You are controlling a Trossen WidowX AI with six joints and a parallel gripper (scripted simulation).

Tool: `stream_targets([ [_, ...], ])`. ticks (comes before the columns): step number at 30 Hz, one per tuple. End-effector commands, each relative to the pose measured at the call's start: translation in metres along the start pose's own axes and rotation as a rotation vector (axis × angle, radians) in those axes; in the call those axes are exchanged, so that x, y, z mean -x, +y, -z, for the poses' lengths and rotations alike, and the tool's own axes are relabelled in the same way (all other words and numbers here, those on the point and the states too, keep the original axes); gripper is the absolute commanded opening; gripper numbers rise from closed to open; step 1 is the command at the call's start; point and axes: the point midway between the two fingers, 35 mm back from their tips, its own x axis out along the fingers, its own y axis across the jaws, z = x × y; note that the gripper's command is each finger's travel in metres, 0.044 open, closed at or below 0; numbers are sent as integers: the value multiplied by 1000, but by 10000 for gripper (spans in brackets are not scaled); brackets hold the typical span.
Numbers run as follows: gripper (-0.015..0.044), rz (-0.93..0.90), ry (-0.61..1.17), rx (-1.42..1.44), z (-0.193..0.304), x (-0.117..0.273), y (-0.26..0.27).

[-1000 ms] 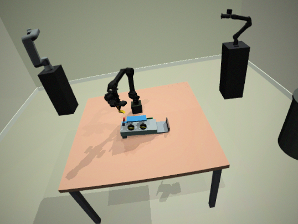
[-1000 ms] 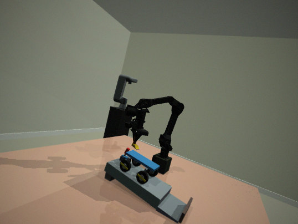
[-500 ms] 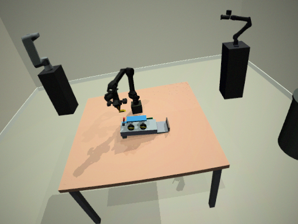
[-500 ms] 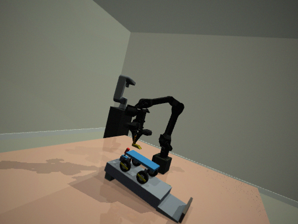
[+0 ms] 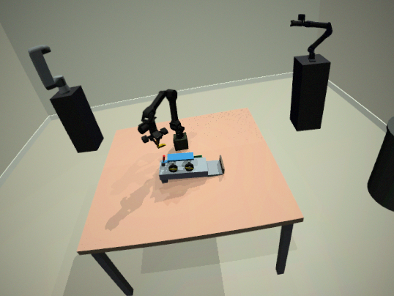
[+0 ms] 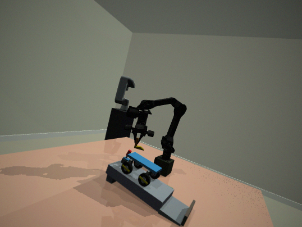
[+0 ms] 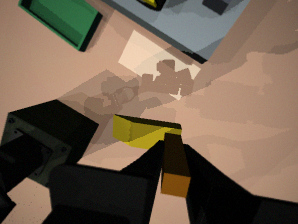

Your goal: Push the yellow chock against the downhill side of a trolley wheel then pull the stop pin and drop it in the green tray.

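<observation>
My gripper (image 5: 158,142) (image 6: 137,142) (image 7: 172,147) is shut on the orange handle of the yellow chock (image 5: 161,146) (image 6: 138,148) (image 7: 137,132). It holds the chock in the air, beyond the ramp's uphill end on the arm's side. The blue-topped trolley (image 5: 180,157) (image 6: 144,162) stands on the grey ramp (image 5: 199,171) (image 6: 165,193) (image 7: 175,27). The red-headed stop pin (image 5: 163,157) (image 6: 129,151) stands upright at the trolley's uphill end. The green tray (image 5: 198,156) (image 7: 62,20) lies on the table behind the ramp, mostly hidden in the top view.
The arm's dark base block (image 5: 181,143) (image 6: 164,166) (image 7: 52,131) stands behind the ramp, close to the trolley's side. An upright end plate (image 5: 221,164) (image 6: 188,212) closes the ramp's downhill end. Two other arms on dark pedestals stand beyond the table (image 5: 190,216).
</observation>
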Motion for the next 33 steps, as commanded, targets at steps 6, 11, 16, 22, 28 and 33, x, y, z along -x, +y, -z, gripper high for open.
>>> stream_targets([
  [6, 0, -3, -3, 309, 0, 0, 0],
  [11, 0, -3, -4, 480, 0, 0, 0],
  [16, 0, -4, -4, 651, 0, 0, 0],
  [22, 0, -5, -5, 855, 0, 0, 0],
  [28, 0, -5, -6, 1054, 0, 0, 0],
  [33, 0, -5, -6, 1076, 0, 0, 0],
])
